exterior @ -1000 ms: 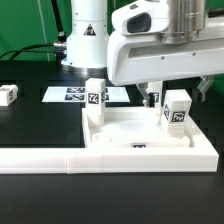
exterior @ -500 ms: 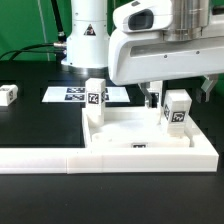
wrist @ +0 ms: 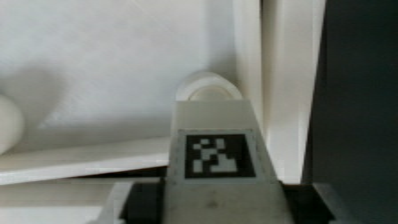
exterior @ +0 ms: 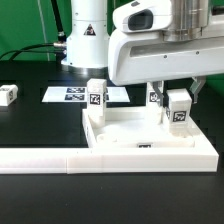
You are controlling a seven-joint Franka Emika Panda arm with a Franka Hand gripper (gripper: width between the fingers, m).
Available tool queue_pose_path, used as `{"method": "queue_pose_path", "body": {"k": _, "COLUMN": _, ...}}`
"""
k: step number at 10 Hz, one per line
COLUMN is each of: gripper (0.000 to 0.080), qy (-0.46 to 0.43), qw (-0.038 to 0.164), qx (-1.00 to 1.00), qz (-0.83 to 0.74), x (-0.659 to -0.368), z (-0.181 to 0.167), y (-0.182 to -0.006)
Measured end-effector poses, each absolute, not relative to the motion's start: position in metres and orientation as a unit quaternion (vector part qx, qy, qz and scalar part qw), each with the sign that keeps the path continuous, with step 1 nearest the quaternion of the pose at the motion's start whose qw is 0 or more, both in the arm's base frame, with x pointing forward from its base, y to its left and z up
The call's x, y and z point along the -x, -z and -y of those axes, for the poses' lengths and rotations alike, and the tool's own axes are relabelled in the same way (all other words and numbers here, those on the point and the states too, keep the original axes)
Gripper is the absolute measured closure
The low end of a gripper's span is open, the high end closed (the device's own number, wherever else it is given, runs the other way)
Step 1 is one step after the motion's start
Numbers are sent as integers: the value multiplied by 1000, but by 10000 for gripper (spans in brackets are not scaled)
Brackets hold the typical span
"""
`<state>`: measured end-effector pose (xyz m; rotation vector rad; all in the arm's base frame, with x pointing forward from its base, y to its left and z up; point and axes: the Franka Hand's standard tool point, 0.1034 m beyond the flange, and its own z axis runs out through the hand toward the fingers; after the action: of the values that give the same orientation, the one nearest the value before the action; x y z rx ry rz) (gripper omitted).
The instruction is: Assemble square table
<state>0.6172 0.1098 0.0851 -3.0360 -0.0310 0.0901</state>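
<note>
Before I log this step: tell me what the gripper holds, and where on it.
The gripper pinches the leg at the exterior view's right, upright on the tabletop, by two sides of its upper end.

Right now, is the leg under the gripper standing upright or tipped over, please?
Upright: the leg stands vertical on the tabletop, its tag square to the exterior view.
</note>
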Motion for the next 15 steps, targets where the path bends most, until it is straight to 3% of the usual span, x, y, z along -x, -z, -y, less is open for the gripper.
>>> {"method": "queue_pose_path", "body": {"k": 2, "gripper": 509, "qy": -26, "qw": 52, "qx": 998, "qz": 3, "x": -617, "z": -110, "y": -84}}
{"method": "queue_pose_path", "body": {"k": 15, "gripper": 508, "qy": -4, "qw": 55, "qx": 839, "qz": -542, "x": -606, "z": -120, "y": -83}}
